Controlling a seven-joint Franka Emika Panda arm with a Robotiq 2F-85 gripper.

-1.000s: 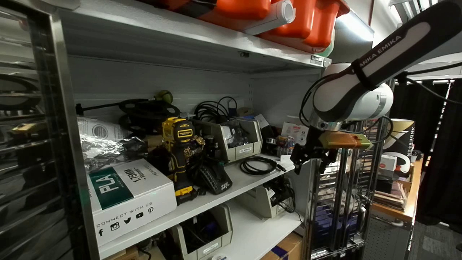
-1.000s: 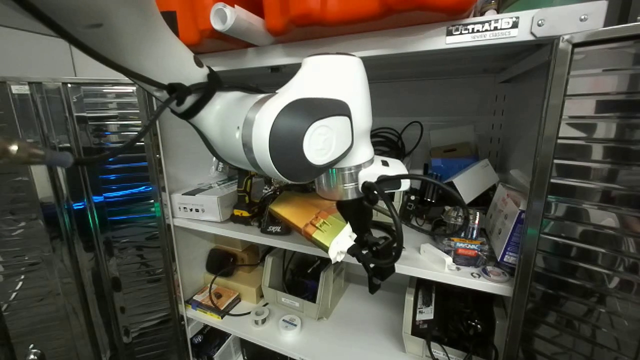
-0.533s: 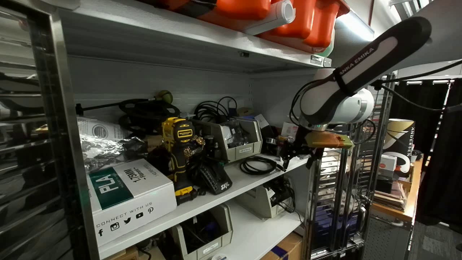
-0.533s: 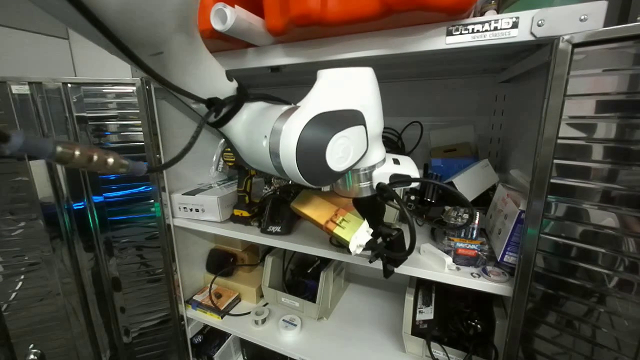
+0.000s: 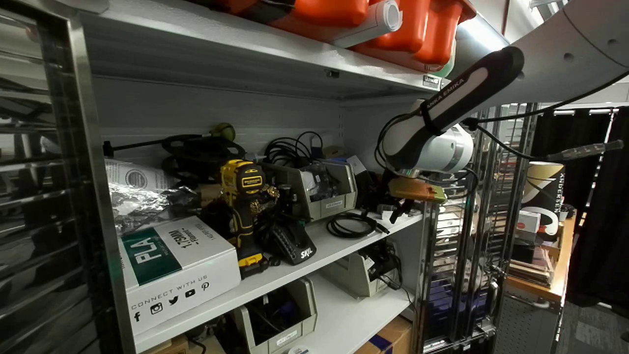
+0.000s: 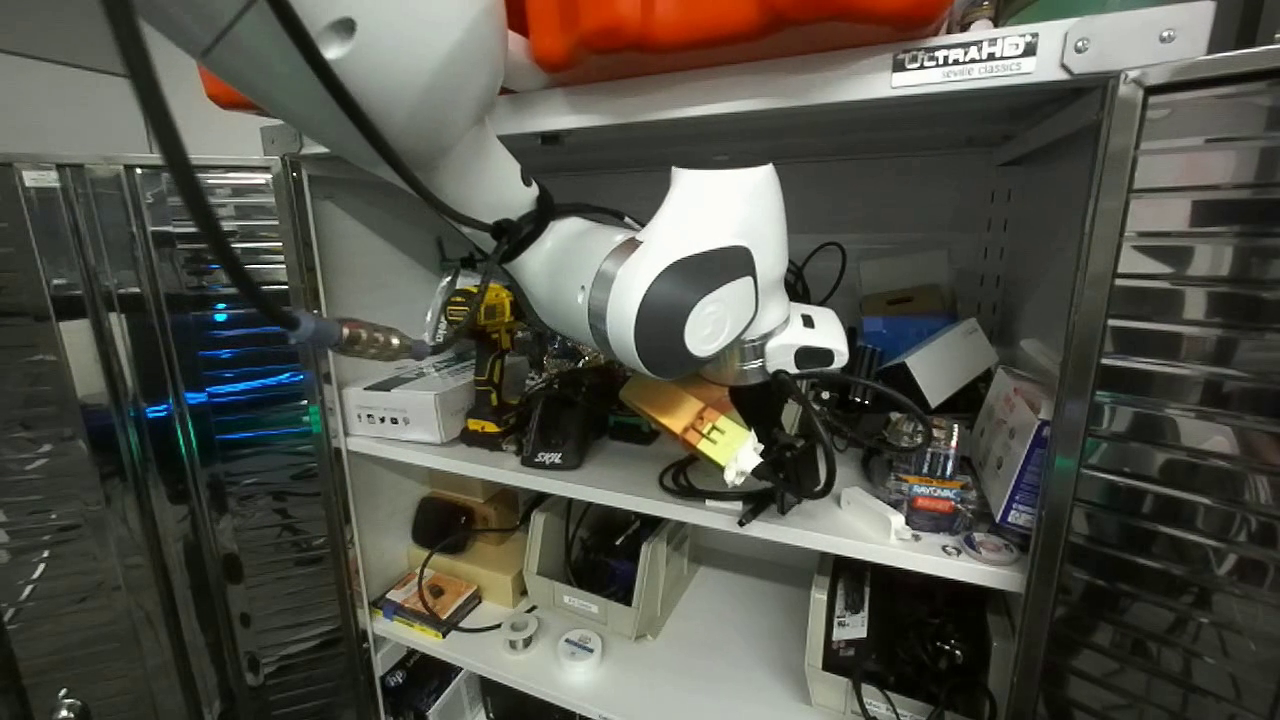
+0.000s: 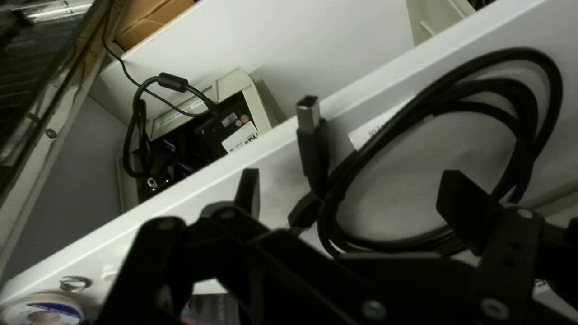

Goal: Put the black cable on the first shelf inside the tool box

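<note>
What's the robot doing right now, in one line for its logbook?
gripper: open, holding nothing | black cable: coiled on shelf, near gripper | yellow drill: standing, same shelf

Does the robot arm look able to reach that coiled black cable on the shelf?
Probably yes: the tool is open close by the black cable, and the wrist view shows nothing blocking the way between them.

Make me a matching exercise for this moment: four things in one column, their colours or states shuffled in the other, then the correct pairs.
Things
1. Black cable
2. End effector
3. Drill
4. PLA box

Colours or states
A. White and green
B. Coiled
C. Yellow and black
D. Open, jaws apart

Pairs: 1-B; 2-D; 3-C; 4-A
</note>
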